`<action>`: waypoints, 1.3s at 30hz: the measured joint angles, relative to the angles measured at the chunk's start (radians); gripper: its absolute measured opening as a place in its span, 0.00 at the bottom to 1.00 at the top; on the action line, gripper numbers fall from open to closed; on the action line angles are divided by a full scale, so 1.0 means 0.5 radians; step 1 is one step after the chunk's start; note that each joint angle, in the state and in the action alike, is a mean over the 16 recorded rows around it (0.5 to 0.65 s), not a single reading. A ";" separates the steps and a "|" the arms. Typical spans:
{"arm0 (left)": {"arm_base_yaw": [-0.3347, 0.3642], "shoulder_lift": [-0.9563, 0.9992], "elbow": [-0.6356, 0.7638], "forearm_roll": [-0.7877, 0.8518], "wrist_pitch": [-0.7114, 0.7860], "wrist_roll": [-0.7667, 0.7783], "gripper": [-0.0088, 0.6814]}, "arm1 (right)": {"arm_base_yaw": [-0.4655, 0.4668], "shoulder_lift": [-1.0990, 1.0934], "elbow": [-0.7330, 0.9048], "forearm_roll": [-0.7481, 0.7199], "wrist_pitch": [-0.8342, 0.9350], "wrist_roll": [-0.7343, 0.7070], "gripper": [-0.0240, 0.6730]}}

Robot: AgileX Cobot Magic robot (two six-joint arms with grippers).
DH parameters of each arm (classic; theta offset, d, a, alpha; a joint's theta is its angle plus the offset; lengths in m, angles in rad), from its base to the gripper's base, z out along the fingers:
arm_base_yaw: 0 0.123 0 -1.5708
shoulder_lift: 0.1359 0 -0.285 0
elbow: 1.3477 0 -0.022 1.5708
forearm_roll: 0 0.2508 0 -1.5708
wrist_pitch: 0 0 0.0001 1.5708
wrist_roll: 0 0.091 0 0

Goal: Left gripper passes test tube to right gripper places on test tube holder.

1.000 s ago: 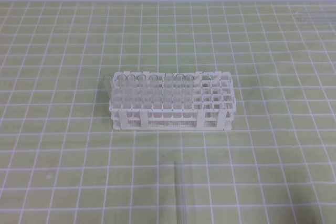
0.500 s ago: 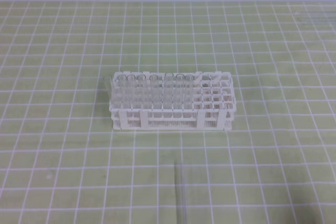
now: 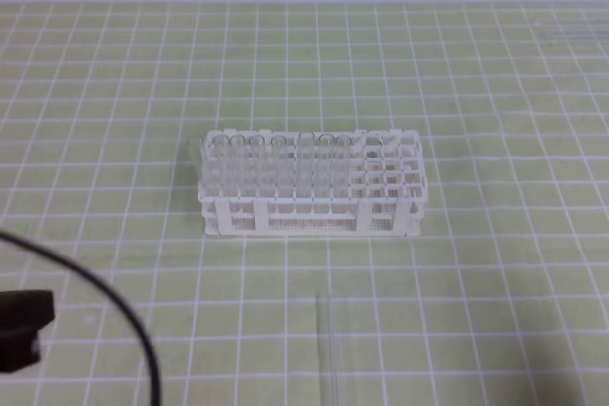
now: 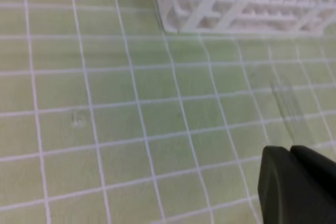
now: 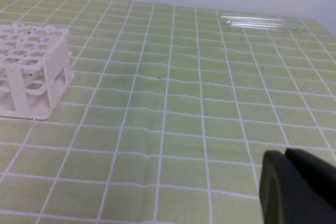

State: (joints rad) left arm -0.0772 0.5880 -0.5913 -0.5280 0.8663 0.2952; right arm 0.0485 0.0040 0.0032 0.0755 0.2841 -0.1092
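The test tube [image 3: 329, 349] lies flat on the green gridded mat, in front of the white test tube holder [image 3: 314, 199]. Nothing holds it. In the left wrist view it shows faintly [image 4: 286, 106], just beyond the left gripper [image 4: 290, 150], whose black fingers are pressed together and empty. The holder's corner [image 4: 178, 17] sits at the top of that view. The left arm's black body [image 3: 21, 328] and its cable enter the high view at the lower left. In its own wrist view the right gripper [image 5: 285, 154] is shut and empty, low over the mat, right of the holder [image 5: 31, 77].
Several clear tubes stand in the left part of the holder [image 3: 266, 154]. Spare clear tubes [image 5: 258, 22] lie together on the mat at the far right, near the wall. A black cable [image 3: 114, 306] arcs over the lower left of the mat.
The left arm's black body and cable have come into the high view at the lower left. The test tube and the holder have not moved.
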 joint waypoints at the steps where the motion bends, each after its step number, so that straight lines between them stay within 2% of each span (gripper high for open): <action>1: 0.000 0.070 -0.030 -0.001 0.034 0.026 0.01 | 0.000 0.000 0.000 0.000 0.000 0.000 0.01; 8: 0.000 0.426 -0.171 -0.059 0.166 0.142 0.01 | 0.000 0.000 0.000 0.000 0.000 0.000 0.01; 28: -0.021 0.875 -0.242 -0.061 0.301 0.251 0.01 | 0.000 0.000 0.000 0.000 -0.003 0.000 0.01; 34: -0.166 1.025 -0.402 0.059 0.338 0.174 0.01 | 0.000 0.000 0.000 0.000 -0.003 0.000 0.01; 39: -0.408 1.189 -0.611 0.232 0.391 0.043 0.01 | 0.000 0.000 0.000 0.000 -0.003 0.000 0.01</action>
State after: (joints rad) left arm -0.2811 1.1827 -0.8969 -0.4123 1.0616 0.3166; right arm 0.0485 0.0040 0.0032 0.0755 0.2824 -0.1092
